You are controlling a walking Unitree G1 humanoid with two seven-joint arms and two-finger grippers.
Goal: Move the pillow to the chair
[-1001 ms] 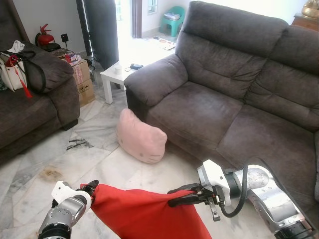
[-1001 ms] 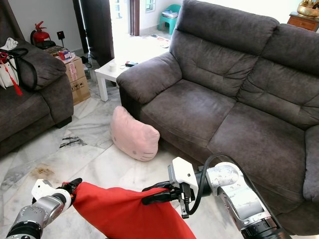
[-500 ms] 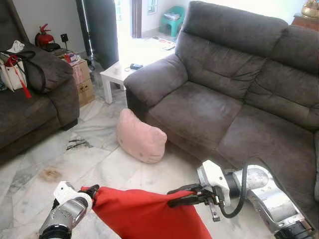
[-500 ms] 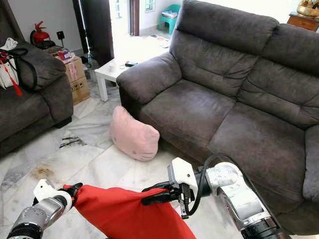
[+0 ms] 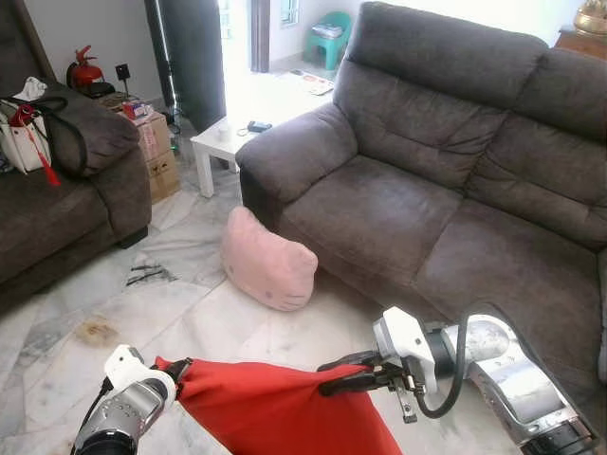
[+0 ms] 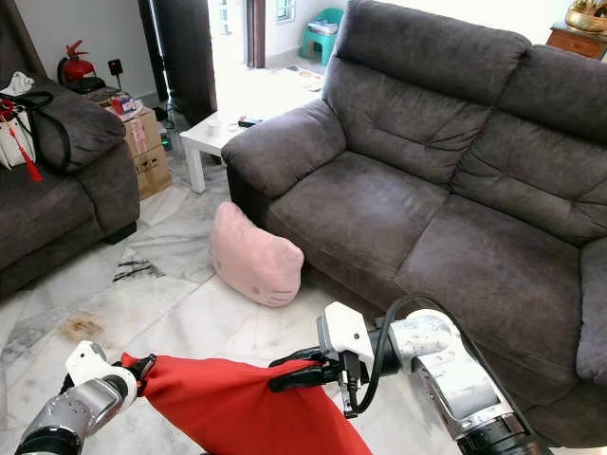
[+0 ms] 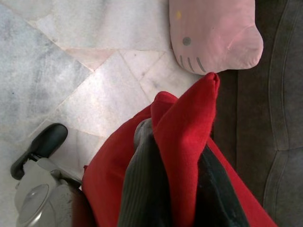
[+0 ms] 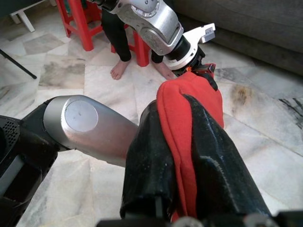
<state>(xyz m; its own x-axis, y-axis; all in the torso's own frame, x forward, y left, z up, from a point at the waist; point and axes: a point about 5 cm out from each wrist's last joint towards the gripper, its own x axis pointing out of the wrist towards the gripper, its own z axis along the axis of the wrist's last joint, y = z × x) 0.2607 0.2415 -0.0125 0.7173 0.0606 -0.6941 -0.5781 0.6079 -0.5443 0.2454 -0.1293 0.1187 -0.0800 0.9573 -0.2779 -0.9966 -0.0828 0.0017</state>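
Pillow (image 5: 275,412) hangs clamped between left gripper (image 5: 180,365) and right gripper (image 5: 332,374); lift both evenly toward the sofa (image 5: 427,209).

Living room, pale veined marble tile floor (image 5: 180,313). Dark grey two-seat sofa (image 5: 446,180) on the right, second dark sofa (image 5: 57,209) at left with bags on it. Small white side table (image 5: 223,142) between them, cardboard boxes (image 5: 156,152) and red fire extinguisher (image 5: 85,68) near the wall. Bright daylight through the doorway behind, teal stool (image 5: 332,36) beyond.
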